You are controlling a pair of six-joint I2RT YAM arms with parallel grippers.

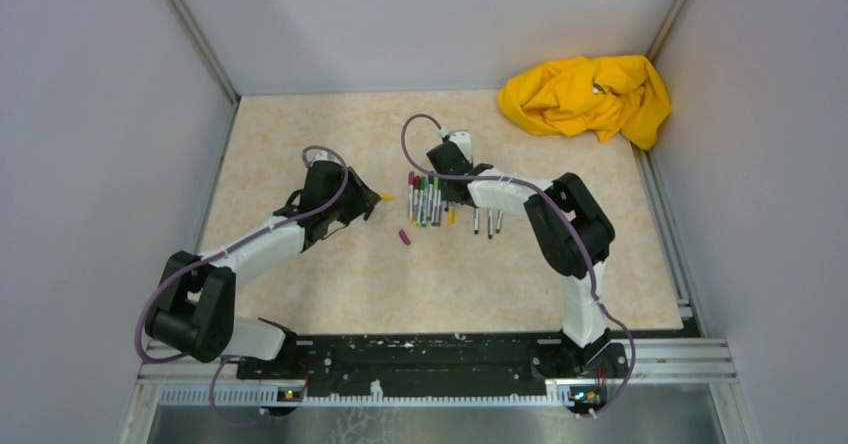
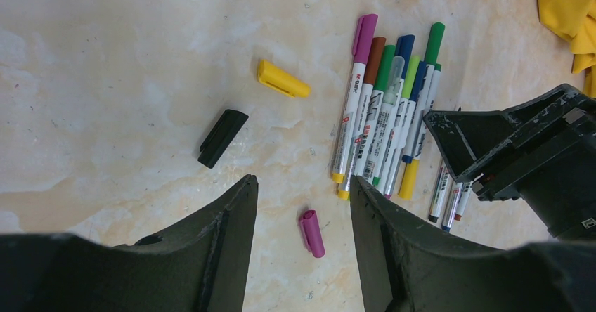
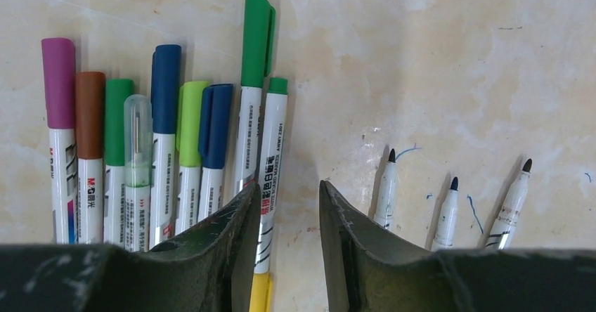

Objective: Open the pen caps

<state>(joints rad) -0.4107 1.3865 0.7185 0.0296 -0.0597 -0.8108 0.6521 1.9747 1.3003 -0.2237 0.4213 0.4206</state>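
A row of capped pens (image 3: pixel 165 136) lies on the table, also in the top view as pens (image 1: pixel 425 199). Three uncapped pens (image 3: pixel 450 206) lie to their right. My right gripper (image 3: pixel 288 185) hangs open just above the table, and a pen with a yellow end (image 3: pixel 270 157) lies by its left finger, not gripped. My left gripper (image 2: pixel 302 180) is open too. A loose magenta cap (image 2: pixel 311 232) lies on the table away from its fingers, untouched. A loose yellow cap (image 2: pixel 282 79) and a black cap (image 2: pixel 222 137) lie nearer to that gripper.
A crumpled yellow cloth (image 1: pixel 585 94) sits in the far right corner. Grey walls close the table on three sides. The right gripper's body (image 2: pixel 520 150) stands close to the pen row in the left wrist view. Ink marks stain the table near the uncapped pens.
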